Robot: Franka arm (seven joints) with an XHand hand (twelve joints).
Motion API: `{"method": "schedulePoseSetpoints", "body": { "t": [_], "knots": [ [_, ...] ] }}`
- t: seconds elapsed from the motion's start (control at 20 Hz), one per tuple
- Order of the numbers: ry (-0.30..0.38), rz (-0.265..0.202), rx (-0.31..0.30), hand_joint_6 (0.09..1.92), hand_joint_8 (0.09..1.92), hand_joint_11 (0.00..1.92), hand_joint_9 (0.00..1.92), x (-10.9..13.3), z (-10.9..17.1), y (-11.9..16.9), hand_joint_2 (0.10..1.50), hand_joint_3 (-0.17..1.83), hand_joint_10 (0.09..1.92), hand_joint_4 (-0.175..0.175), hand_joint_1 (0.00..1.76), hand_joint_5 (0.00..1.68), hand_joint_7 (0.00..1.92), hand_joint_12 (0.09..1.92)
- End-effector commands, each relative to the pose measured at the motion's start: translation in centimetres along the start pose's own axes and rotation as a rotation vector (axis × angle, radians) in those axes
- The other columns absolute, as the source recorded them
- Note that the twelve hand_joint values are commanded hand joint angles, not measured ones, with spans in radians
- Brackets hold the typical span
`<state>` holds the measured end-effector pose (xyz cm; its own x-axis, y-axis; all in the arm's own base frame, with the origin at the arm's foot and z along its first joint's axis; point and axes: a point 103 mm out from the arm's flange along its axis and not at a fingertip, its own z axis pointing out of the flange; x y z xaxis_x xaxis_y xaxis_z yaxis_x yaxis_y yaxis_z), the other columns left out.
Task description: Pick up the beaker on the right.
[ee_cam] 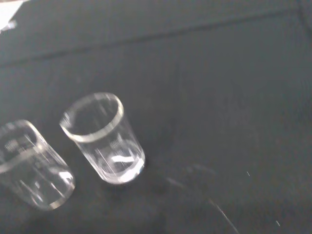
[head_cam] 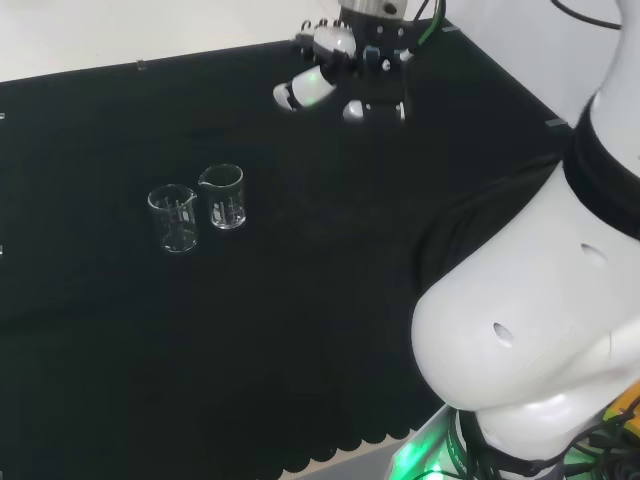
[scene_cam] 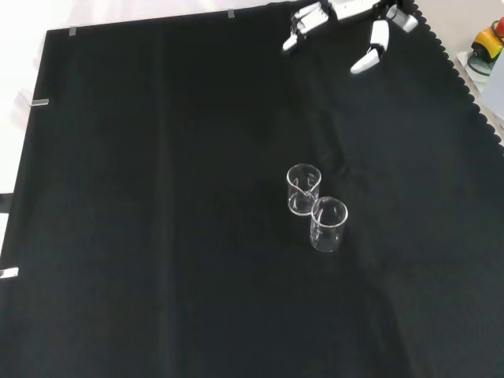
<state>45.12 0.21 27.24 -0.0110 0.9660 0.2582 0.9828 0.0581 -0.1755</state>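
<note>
Currently hand [head_cam: 345, 75] hovers well apart from both beakers, fingers relaxed, empty. Right beaker [head_cam: 224, 196], head view, stands upright just beside its twin [head_cam: 174, 219]. Likely light, slippery, fragile glass; grasp round mid-wall.

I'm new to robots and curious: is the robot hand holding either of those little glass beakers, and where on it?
Nothing is held. The robot hand hangs open above the cloth, apart from both beakers.

bright, even light — wrist view blurred (glassy glints)
</note>
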Motion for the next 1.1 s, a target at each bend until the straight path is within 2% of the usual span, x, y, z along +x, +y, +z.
{"method": "schedulePoseSetpoints", "body": {
  "t": [0.05, 0.1, 0.15, 0.25, 0.4, 0.7, 0.95, 1.1],
  "knots": [
    [-0.235, 0.126, -0.055, 0.09, 0.63, 0.00, 0.24, 3.9, 5.2, 4.0, 0.45, 0.96, 0.71, -0.028, 0.61, 0.19, 0.15, 1.25],
    [-0.146, 0.049, -0.027, 0.09, 0.64, 0.00, 0.24, 4.6, 5.8, 4.7, 0.45, 0.96, 0.71, -0.030, 0.61, 0.19, 0.15, 1.24],
    [-0.113, 0.000, -0.006, 0.09, 0.64, 0.00, 0.24, 3.2, 5.3, 4.5, 0.45, 0.96, 0.71, -0.032, 0.62, 0.20, 0.16, 1.24],
    [-0.031, -0.041, 0.010, 0.09, 0.65, 0.00, 0.25, 0.8, 4.7, 4.4, 0.44, 0.96, 0.71, -0.036, 0.63, 0.22, 0.18, 1.24],
    [0.023, -0.052, 0.021, 0.09, 0.65, 0.00, 0.26, -0.9, 4.8, 4.6, 0.43, 0.97, 0.70, -0.038, 0.66, 0.22, 0.20, 1.24],
    [0.124, -0.116, 0.037, 0.09, 0.64, 0.00, 0.26, -0.3, 6.9, 5.7, 0.42, 0.98, 0.69, -0.039, 0.69, 0.23, 0.19, 1.26],
    [0.168, -0.156, 0.051, 0.09, 0.63, 0.00, 0.26, -1.0, 7.9, 6.4, 0.42, 0.99, 0.68, -0.039, 0.69, 0.22, 0.18, 1.25],
    [0.229, -0.159, 0.031, 0.09, 0.63, 0.00, 0.26, -2.8, 7.7, 6.6, 0.41, 0.99, 0.68, -0.040, 0.69, 0.22, 0.17, 1.25]
  ]
}}
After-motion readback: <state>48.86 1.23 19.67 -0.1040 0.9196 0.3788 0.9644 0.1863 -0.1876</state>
